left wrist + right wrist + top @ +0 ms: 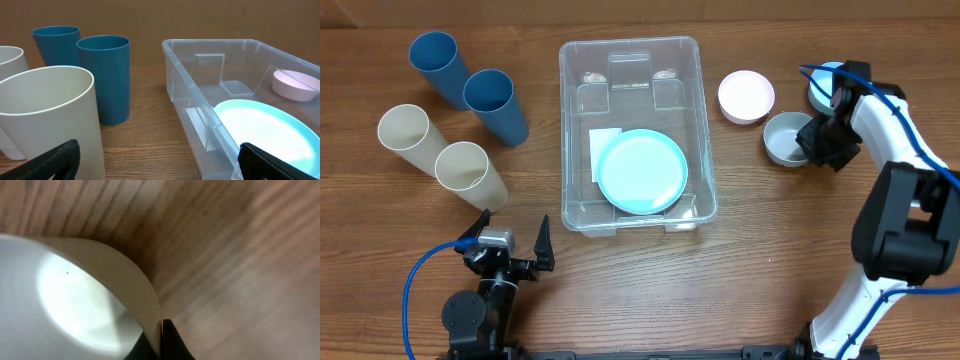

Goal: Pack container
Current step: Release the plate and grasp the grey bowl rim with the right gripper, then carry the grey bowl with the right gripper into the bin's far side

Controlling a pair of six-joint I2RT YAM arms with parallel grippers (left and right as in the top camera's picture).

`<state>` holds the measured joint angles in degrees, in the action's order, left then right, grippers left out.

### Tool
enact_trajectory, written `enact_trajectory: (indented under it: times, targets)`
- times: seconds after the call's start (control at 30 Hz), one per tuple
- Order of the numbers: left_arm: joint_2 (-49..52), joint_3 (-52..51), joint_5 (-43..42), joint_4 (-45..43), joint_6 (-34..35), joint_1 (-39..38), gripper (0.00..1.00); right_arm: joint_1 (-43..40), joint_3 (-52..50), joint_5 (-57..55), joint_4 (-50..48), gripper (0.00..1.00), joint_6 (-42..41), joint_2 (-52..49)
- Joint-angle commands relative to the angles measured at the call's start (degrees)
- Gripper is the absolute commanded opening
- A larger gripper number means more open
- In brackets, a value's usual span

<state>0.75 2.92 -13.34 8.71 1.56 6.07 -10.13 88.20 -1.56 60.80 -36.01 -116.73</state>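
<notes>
Wooden tabletop is carrying everything, with a brown wall showing behind it in the left wrist view.

Risks, as judged from here:
- The container is sitting mid-table, well left of the gripped bowl. A low carry could be knocking the bowl against its rim and shoving the light bin sideways.
- The right gripper is pinching only the thin rim of the grey bowl, jaws closed down onto the wall (the right wrist view shows the edge wedged between the tips). A one-sided hold like this may be letting the bowl swing or slip on the lift.
- A drop onto the plate could be leaving the bowl tilted.

Containers:
- The container is holding one pale blue plate, lying flat at its near end and half covering the white label.
- Two blue cups and two cream cups are standing left of it, all looking empty.
- The pink bowl and the grey bowl are showing nothing inside. The blue bowl is mostly hidden by the arm.

The left gripper is hanging at the near left with jaws spread wide, holding nothing.
</notes>
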Motion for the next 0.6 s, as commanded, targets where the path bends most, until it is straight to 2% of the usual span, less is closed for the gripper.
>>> enact_trajectory:
  times: [0.0,0.17,0.27,0.37,0.57]
  targets:
    - [-0.5,-0.3,-0.7,-0.2,0.8,0.4,1.0,-0.1,0.3,0.9,0.3,0.04,1.2,11.0]
    - [-0.5,-0.3,-0.7,-0.2,0.8,0.4,1.0,3.6,1.5,5.9,-0.8,0.04,2.0,23.5]
    - [-0.5,-0.3,-0.7,-0.2,0.8,0.4,1.0,9.5,1.5,7.2,-4.0,0.04,1.2,28.9]
    - [-0.5,-0.3,-0.7,-0.2,0.8,0.4,1.0,17.7,1.5,6.6,-8.5,0.05,-1.6,30.4]
    - [-0.5,-0.3,-0.7,-0.2,0.8,0.4,1.0,30.9,1.5,2.3,-18.6,0.07,-6.1,26.7]
